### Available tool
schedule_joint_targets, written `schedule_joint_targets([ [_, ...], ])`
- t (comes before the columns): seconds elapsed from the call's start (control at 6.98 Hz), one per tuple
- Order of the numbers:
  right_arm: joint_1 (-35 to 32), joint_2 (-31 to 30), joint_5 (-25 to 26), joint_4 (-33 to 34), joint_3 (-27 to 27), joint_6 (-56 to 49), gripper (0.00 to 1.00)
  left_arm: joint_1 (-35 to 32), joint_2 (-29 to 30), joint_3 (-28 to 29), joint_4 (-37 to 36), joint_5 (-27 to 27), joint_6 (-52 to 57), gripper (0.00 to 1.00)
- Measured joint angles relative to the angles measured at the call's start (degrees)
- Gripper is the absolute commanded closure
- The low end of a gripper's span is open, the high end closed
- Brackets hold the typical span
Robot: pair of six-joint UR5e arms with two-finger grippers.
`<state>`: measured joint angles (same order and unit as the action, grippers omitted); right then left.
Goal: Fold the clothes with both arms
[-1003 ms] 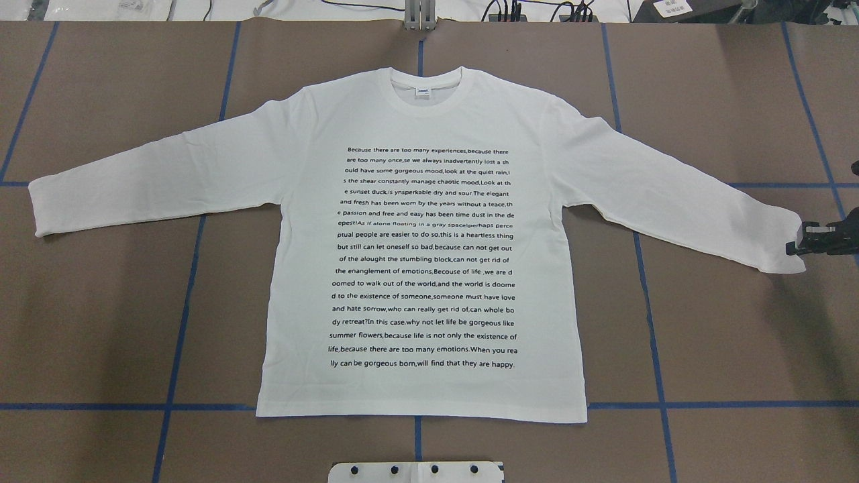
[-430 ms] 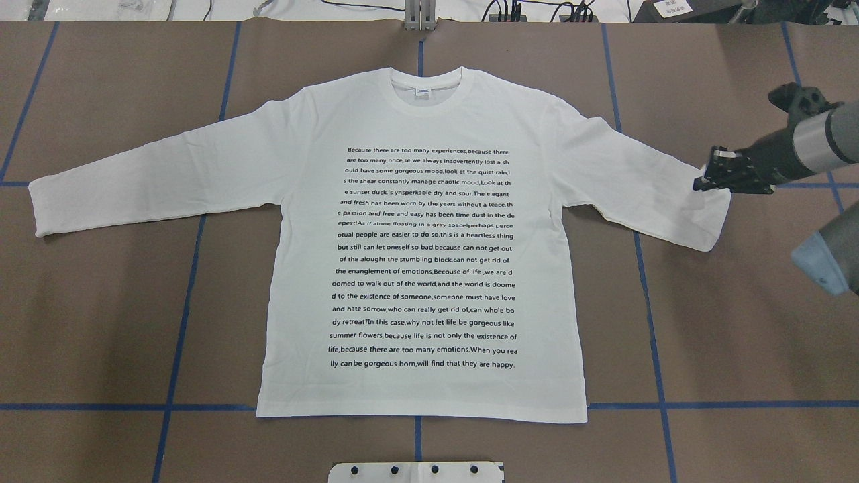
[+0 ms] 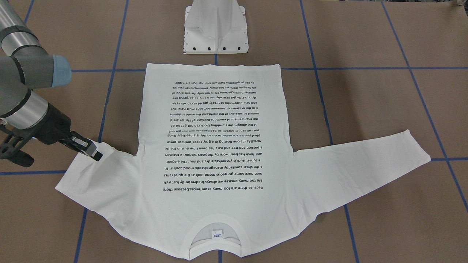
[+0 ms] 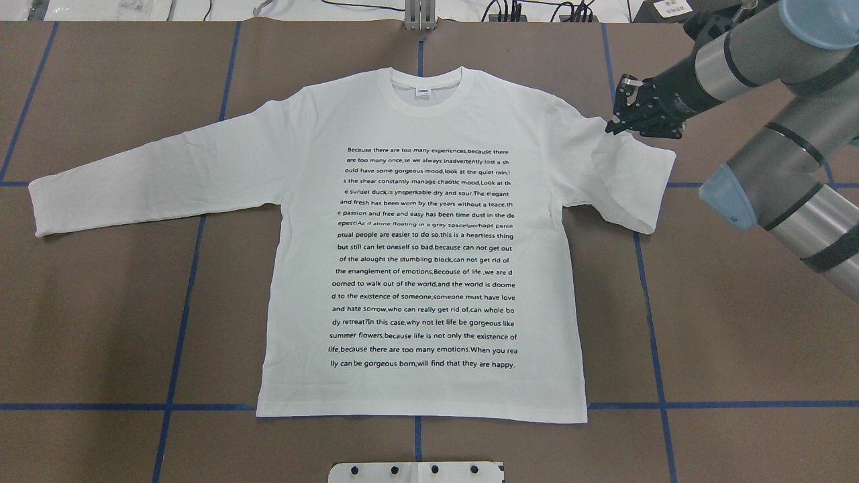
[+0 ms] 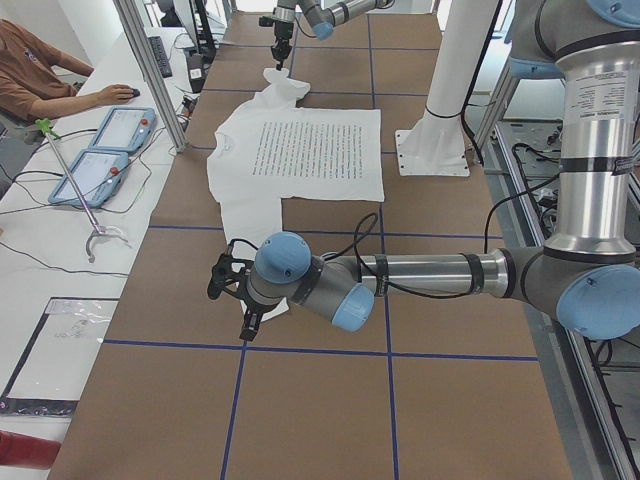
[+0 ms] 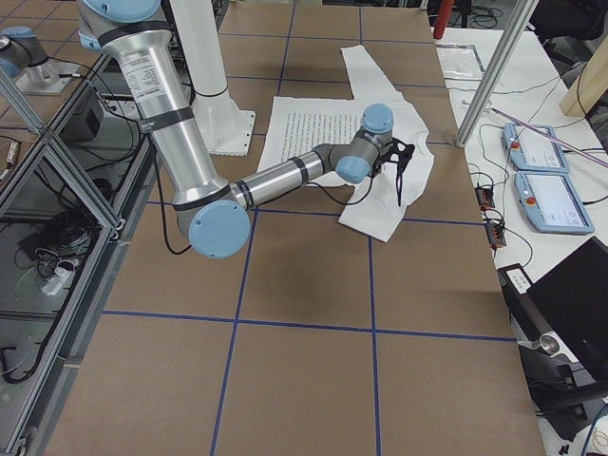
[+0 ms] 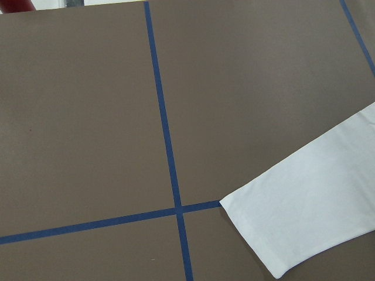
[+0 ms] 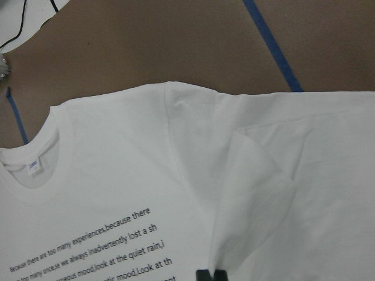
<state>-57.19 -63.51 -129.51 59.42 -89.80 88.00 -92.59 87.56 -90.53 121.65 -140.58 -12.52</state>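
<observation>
Our right gripper (image 4: 613, 125) pinches the sleeve (image 4: 637, 178), seemingly thinly; it could slip mid-fold. Our left gripper (image 5: 246, 325) is not clenched but wide open.

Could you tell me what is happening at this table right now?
The right gripper is pinching one sleeve cuff of the white long-sleeved T-shirt, with that sleeve doubled back toward the shoulder. The other sleeve lies flat and outstretched; the left gripper hangs near its cuff.
</observation>
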Motion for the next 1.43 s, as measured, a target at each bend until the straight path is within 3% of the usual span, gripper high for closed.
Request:
schedule_joint_targets([
  [0.29, 5.39, 10.44, 8.01, 7.41, 1.34, 6.06, 1.0, 0.06, -0.25, 0.16, 3.57, -1.17, -0.8, 0.0],
  [0.57, 11.54, 23.88, 16.65, 9.91, 11.1, 13.84, 1.0, 0.32, -1.14, 0.34, 4.28, -2.4, -0.78, 0.0],
  [0.86, 17.4, 36.43, 23.36, 8.43, 23.62, 17.37, 1.0, 0.45, -1.55, 0.73, 4.24, -3.56, -1.05, 0.0],
  [1.15, 21.7, 41.13, 27.75, 4.42, 29.3, 18.0, 0.97, 0.51, -1.61, 0.77, 4.53, -3.42, -0.86, 0.0],
  [1.29, 23.27, 41.96, 29.4, 3.38, 30.05, 18.05, 0.07, 0.53, -1.61, 0.74, 4.58, -3.4, -0.89, 0.0],
  [1.43, 24.1, 42.2, 30.32, 2.61, 30.53, 18.03, 0.0, 0.55, -1.61, 0.74, 4.57, -3.39, -0.89, 0.0],
])
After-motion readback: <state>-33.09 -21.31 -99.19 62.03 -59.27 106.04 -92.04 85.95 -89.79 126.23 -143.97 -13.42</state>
